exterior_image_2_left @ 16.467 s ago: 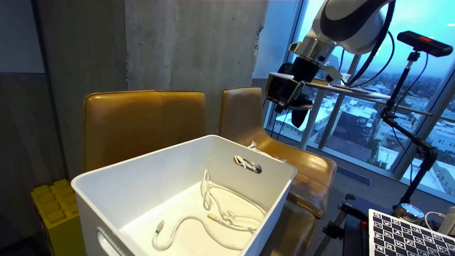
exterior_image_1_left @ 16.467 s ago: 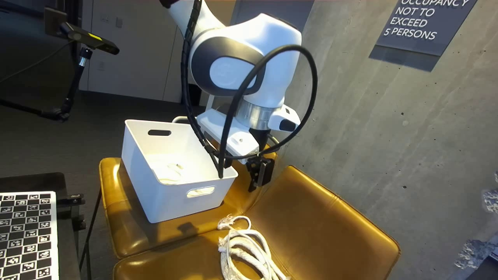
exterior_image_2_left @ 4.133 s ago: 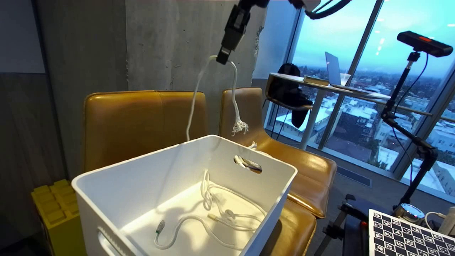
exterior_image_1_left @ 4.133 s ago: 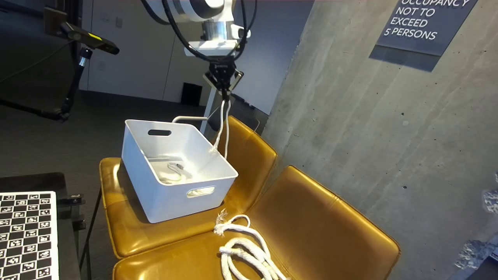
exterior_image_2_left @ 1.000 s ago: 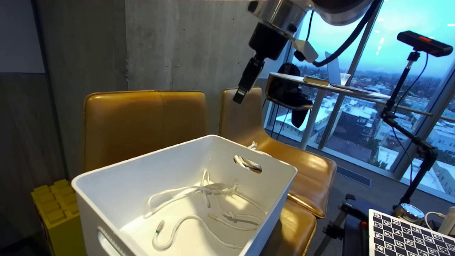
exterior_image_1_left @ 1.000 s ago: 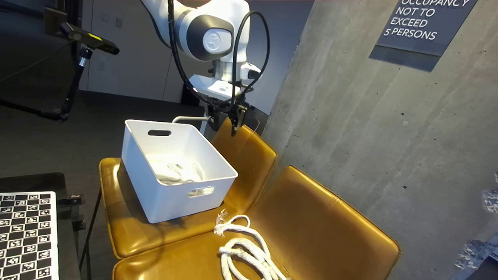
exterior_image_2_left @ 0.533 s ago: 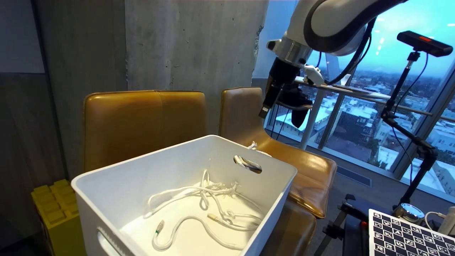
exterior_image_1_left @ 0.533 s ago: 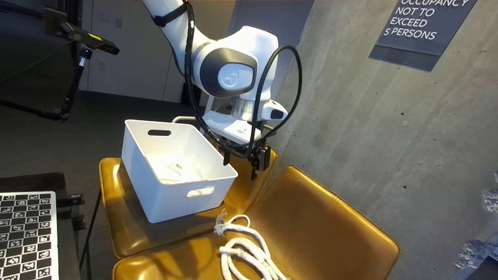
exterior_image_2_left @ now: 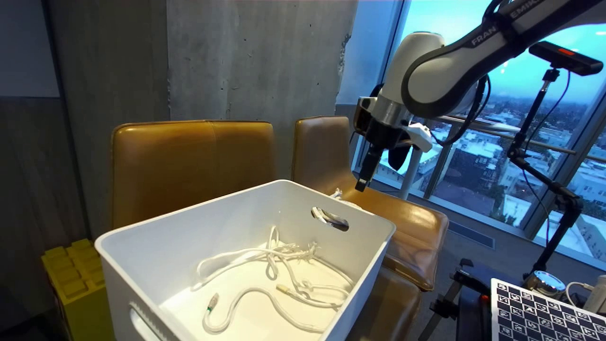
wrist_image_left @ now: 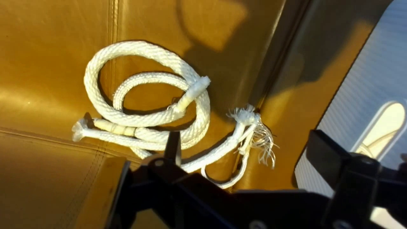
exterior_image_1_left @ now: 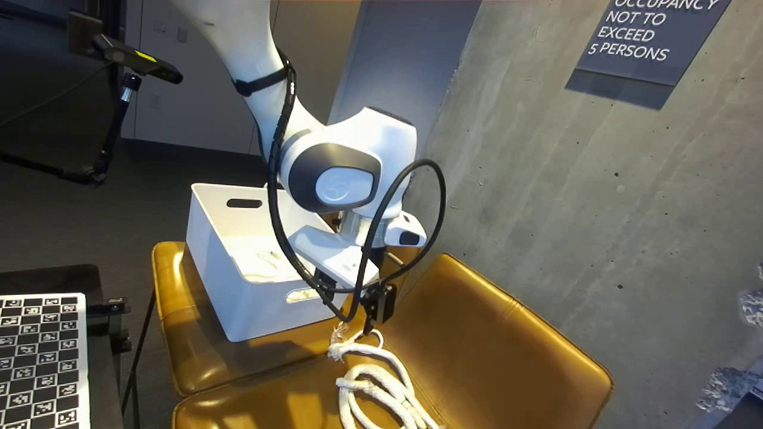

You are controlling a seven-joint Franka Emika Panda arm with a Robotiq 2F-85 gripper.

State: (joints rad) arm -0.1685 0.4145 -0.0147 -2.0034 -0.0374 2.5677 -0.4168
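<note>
Descending since the earlier frames, the end effector (wrist_image_left: 244, 136) is now hovering low over the right-hand tan leather chair (exterior_image_1_left: 495, 345), while the thin white cord (exterior_image_2_left: 255, 251) that was dangling from it is now lying inside the white plastic bin (exterior_image_2_left: 189, 237). Both fingers (wrist_image_left: 172, 148) are standing wide apart in the wrist view, leaving a clear gap between them. Just below them, a coil of thick white braided rope (wrist_image_left: 146, 120) is resting on the same chair, its frayed end (wrist_image_left: 246, 117) lying on the side toward the bin; the views are not showing whether a fingertip is touching it. The bin is standing on the left-hand tan leather chair (exterior_image_1_left: 199, 357) and is also holding another white cord with a green band (exterior_image_2_left: 258, 290) near its tip. In an exterior view, a grey concrete wall (exterior_image_1_left: 536, 208) is rising on the far right, bearing an occupancy sign (exterior_image_1_left: 638, 42); at the near left a checkered marker board (exterior_image_1_left: 42, 363) is lying, and farther back a stand-mounted camera (exterior_image_1_left: 140, 58) is jutting in.
</note>
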